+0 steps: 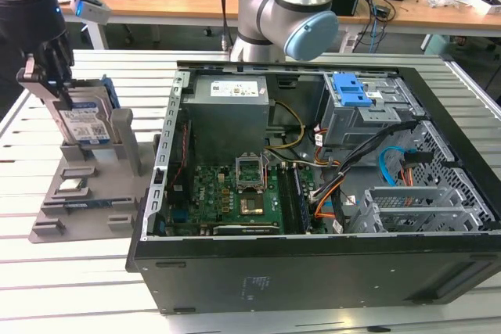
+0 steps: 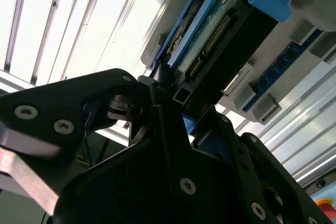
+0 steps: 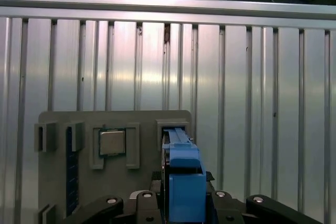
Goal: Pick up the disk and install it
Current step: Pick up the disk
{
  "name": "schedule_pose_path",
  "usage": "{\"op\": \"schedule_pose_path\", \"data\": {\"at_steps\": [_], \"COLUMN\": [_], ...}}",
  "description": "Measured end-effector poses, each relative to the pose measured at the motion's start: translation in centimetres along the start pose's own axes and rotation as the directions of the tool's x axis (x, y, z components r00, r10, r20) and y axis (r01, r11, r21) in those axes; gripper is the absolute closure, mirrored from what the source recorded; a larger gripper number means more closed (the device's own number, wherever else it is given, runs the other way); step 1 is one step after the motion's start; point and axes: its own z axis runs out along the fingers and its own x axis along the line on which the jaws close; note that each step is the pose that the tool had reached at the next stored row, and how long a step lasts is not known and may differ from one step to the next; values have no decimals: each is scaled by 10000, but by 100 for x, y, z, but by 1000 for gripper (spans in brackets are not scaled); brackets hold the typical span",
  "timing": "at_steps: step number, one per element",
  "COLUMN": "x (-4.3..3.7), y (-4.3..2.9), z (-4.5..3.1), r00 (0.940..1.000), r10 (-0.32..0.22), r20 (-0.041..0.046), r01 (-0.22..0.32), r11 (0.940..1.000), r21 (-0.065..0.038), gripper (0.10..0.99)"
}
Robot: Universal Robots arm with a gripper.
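The disk [image 1: 82, 121], a silver drive with a blue-and-white label in a blue carrier, stands on edge in the grey holder [image 1: 86, 193] at the exterior view's left. My gripper [image 1: 48, 82] comes down on its upper end and is shut on it. In the first wrist view the blue carrier edge of the disk [image 3: 184, 177] sits between the black fingers [image 3: 107, 205]. The second wrist view looks along the disk [image 2: 210, 40], showing its connector side, with my gripper [image 2: 173, 103] clamped at its end. The disk has not yet left its slot.
A small square chip [image 3: 112, 142] and a blue memory stick [image 3: 72, 166] lie in the holder's [image 3: 142, 121] other recesses. To the exterior view's right is the open computer case [image 1: 313, 271], with a grey drive cage and blue latch [image 1: 352, 91], cables and motherboard inside. The arm's base [image 1: 286, 5] stands behind it.
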Motion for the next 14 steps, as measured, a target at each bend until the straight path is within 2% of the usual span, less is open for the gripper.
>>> {"op": "schedule_pose_path", "data": {"at_steps": [13, 14], "x": [-11, -12], "y": [10, 11], "z": [-228, -262], "r00": [10000, 10000], "r10": [1, 0], "r20": [0, 0], "r01": [-1, 0], "r11": [10000, 10000], "r21": [-1, 0], "gripper": [722, 722]}}
